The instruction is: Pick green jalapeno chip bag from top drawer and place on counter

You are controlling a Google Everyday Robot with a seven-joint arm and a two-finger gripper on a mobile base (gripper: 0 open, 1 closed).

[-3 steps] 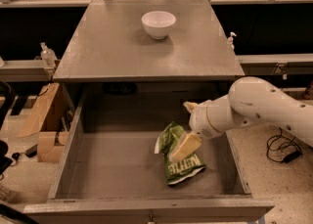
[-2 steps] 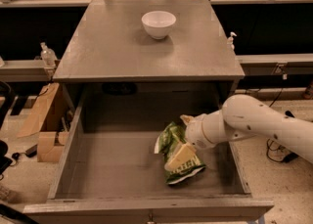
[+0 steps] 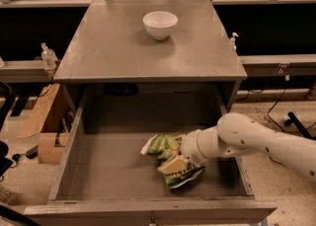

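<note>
The green jalapeno chip bag (image 3: 170,158) lies crumpled on the floor of the open top drawer (image 3: 106,170), right of its middle. My white arm reaches in from the right, low inside the drawer. My gripper (image 3: 183,155) is over the bag's middle, right against it and partly hidden by the wrist. The counter (image 3: 113,47) is the grey cabinet top above the drawer.
A white bowl (image 3: 160,24) stands on the counter near its back. A cardboard box (image 3: 47,126) sits on the floor left of the cabinet. Cables lie on the floor at the right. Workbenches run behind the cabinet.
My arm has dropped lower into the drawer and moved left, bringing the gripper against the bag. The bag has stayed in about the same place.
</note>
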